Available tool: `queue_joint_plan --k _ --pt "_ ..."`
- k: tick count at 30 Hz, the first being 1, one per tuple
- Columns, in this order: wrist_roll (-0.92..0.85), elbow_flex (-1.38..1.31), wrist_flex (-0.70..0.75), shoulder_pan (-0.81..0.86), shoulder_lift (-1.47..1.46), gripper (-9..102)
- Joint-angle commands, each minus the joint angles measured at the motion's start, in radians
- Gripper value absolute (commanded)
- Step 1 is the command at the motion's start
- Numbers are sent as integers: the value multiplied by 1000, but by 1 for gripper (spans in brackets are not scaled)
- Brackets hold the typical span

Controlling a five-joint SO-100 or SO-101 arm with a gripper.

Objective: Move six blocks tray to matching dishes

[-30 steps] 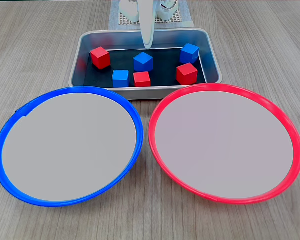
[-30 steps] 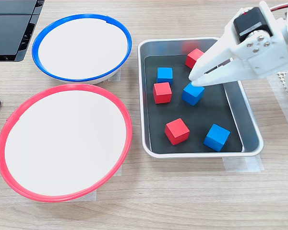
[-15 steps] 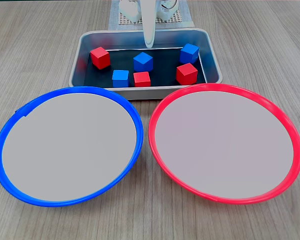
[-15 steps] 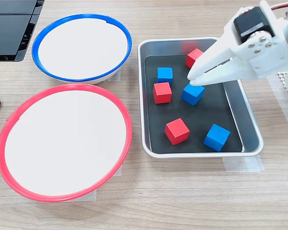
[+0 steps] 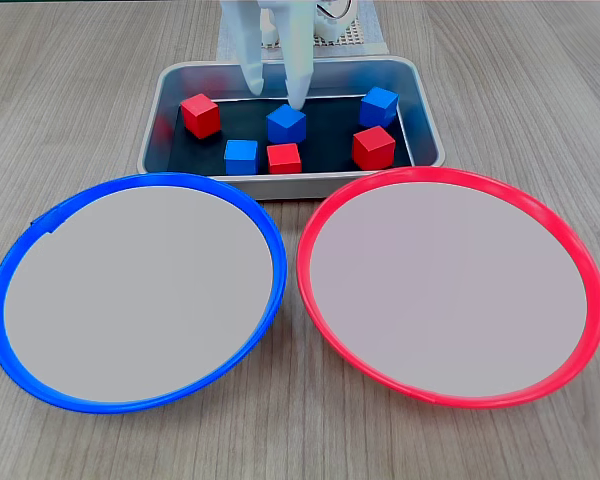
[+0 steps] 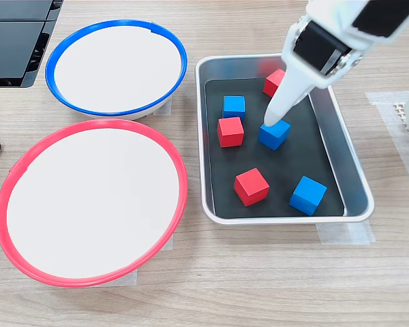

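In a fixed view, the blue-rimmed dish (image 5: 135, 290) and red-rimmed dish (image 5: 450, 285) lie nearest. Behind them the tray (image 5: 427, 125) holds all six blocks. The gripper (image 5: 276, 95), fingers spread, hangs over the middle blue block (image 5: 286, 124), perhaps touching it.

One fixed camera stood in front of the scene, raised and tilted down, facing the arm's base across the pale wood-grain tabletop (image 5: 70, 90). The blue-rimmed round plate (image 5: 10, 300) and red-rimmed round plate (image 5: 580, 260) sat nearest its lens, the silver-grey rectangular metal tray (image 5: 425, 110) behind them. The other fixed camera looked down more steeply from one side, so the same tray (image 6: 351, 170) lay to the right and the plates stacked at left. Both views shared the tray, both plates and the white pincer (image 5: 276, 95).
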Motion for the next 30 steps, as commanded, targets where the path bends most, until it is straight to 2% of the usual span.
queue_joint_plan --k 1,4,6,8,12,14,17,19,22,26,30 --pt "-117 -28 -118 17 -101 22" --pt "-183 3 -192 12 -166 17" --pt "-206 15 -216 3 -193 4" --pt "-195 5 -206 -8 -202 0" --pt "-155 -132 -26 -32 -198 0" --pt "-34 -433 189 -44 -242 0" --pt "78 -758 268 -23 -368 0" --pt "110 -920 252 3 -471 0" --pt "84 -1071 115 52 -658 0" --pt "-74 -1054 -15 95 -785 2" --pt "-167 -977 -147 124 -844 15"
